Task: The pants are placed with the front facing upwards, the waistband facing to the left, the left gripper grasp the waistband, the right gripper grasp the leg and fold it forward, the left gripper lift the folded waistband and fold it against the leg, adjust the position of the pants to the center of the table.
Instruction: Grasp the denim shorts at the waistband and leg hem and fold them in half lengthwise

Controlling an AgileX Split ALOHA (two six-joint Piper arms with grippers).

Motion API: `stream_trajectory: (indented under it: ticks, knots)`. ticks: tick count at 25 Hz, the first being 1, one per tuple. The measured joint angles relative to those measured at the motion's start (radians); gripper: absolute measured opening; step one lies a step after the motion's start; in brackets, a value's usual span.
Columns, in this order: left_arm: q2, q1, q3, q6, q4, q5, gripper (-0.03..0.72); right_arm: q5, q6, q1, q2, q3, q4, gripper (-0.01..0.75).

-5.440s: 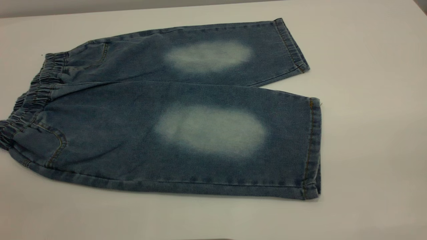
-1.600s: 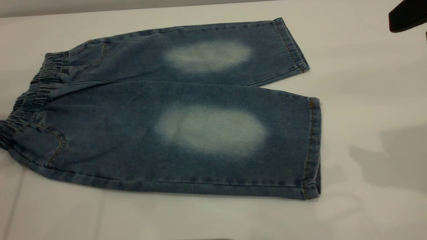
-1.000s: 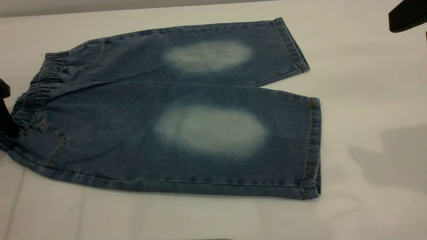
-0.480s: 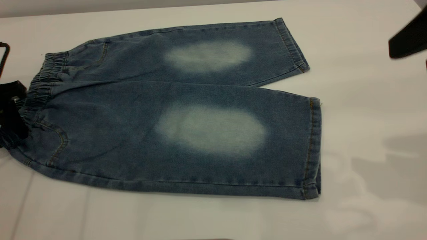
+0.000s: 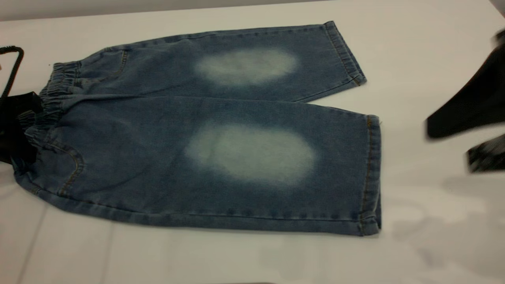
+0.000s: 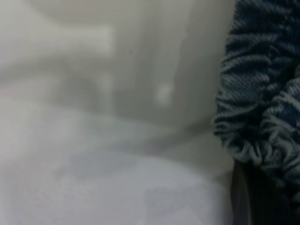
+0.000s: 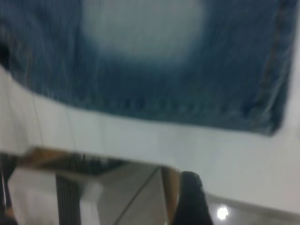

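The blue denim pants (image 5: 221, 130) lie flat on the white table (image 5: 414, 59), front up, a pale oval on each leg. The ruffled waistband (image 5: 51, 98) points left and the leg hems (image 5: 371, 173) point right. My left gripper (image 5: 15, 126), black with a cable, sits at the far left against the near end of the waistband. In the left wrist view the waistband (image 6: 262, 108) bunches right beside the left gripper (image 6: 262, 197). My right gripper (image 5: 469, 114) hangs blurred at the right edge, apart from the hems. The right wrist view looks down on the near leg (image 7: 150, 61).
The left arm's black cable (image 5: 12, 67) loops over the table behind the waistband. Bare tabletop (image 5: 236, 260) runs in front of the pants and to their right. Past the table's front edge, the right wrist view shows a grey box (image 7: 51, 197).
The left gripper came in from the left edge to the waistband and nudged that end slightly to the right. The right gripper dropped from the top right corner towards the table.
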Motion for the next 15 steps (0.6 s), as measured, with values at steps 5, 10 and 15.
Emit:
stream_trajectory:
  ticks: [5, 10, 15]
  knots:
    - [-0.037, -0.001, 0.006, 0.051, -0.02, 0.036, 0.062, -0.041, -0.228, 0.166, 0.19, 0.001, 0.283, 0.441]
    - [-0.07, -0.001, 0.007, 0.109, -0.066, 0.057, 0.061, -0.075, -0.364, 0.192, 0.395, -0.027, 0.421, 0.441]
    - [-0.071, -0.001, 0.007, 0.153, -0.102, 0.062, 0.061, -0.028, -0.398, 0.192, 0.564, -0.091, 0.437, 0.441]
